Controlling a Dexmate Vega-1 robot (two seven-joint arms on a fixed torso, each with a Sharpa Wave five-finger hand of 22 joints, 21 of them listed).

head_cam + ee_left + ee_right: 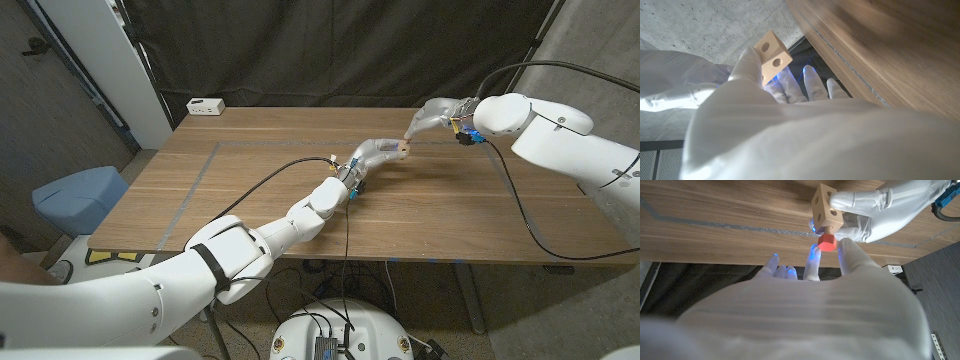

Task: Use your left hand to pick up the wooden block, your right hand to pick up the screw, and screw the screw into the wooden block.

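Two hands meet above the table [250, 180] toward one o'clock from its middle, where the left hand [378, 154] holds the wooden block [826, 212] up, and the right wrist view alone shows the red-headed screw [827, 239] sticking straight out of the block toward the right hand [840, 255], whose fingertips pinch its head.

A: What is up by the fingertips?
B: A pale wooden cube block with round holes [825, 206], held in the white-gloved left hand [875, 207].

A: And the red piece?
B: A red hexagonal-headed screw [827, 242], its shank entering the block's face. Fingertips [847, 247] of the white-gloved right hand [810, 310] touch the head.

A: Behind them?
B: The brown wooden table [715, 215] with a thin grey line across it.
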